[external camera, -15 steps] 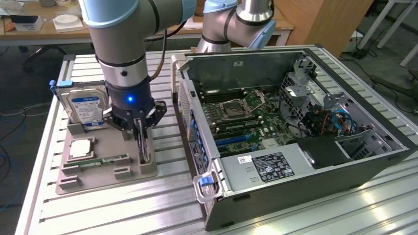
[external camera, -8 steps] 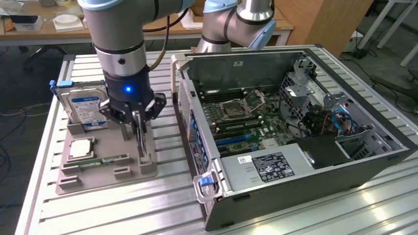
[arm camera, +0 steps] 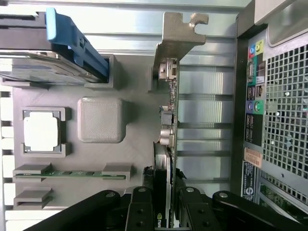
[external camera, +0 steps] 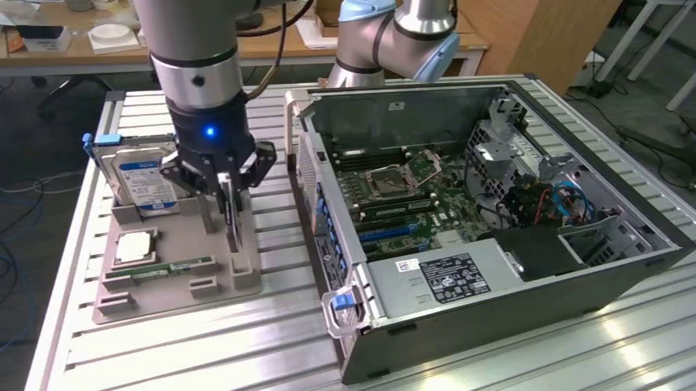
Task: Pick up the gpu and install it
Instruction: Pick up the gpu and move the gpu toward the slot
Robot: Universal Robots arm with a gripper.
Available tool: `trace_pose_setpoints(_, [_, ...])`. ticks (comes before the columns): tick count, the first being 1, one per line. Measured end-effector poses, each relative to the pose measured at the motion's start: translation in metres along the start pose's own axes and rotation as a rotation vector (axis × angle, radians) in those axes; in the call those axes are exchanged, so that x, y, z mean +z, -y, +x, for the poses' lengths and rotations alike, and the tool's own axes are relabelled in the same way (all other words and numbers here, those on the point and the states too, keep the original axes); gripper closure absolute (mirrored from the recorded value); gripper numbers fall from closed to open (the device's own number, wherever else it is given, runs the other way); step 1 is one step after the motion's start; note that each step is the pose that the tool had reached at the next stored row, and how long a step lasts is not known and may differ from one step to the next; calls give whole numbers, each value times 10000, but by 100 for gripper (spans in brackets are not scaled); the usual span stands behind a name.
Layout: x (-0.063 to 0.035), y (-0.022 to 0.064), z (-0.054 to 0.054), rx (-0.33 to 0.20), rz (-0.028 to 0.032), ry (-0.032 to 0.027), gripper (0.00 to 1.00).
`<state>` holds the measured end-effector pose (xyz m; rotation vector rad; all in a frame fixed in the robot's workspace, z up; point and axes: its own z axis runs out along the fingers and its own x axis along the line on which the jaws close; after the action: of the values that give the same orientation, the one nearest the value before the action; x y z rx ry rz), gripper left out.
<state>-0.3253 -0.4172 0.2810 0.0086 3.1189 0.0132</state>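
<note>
Gpu (arm camera: pixel 172 96) upright on edge just above the grey tray (external camera: pixel 244 281), my jaws clamped across its faces; hard drive (external camera: pixel 147 179) to the exterior view's left, computer case (external camera: pixel 609 269) to its right.

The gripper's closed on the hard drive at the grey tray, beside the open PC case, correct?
Not the hard drive; that stands apart from the gripper. The gripper is closed on the gpu, the green card on edge, at the grey tray beside the open PC case. The wrist view shows the grip.
</note>
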Motion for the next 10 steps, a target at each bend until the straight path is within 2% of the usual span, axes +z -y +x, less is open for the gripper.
trace_pose_setpoints(10, [-425, -4, -9, 1, 0, -1, 74])
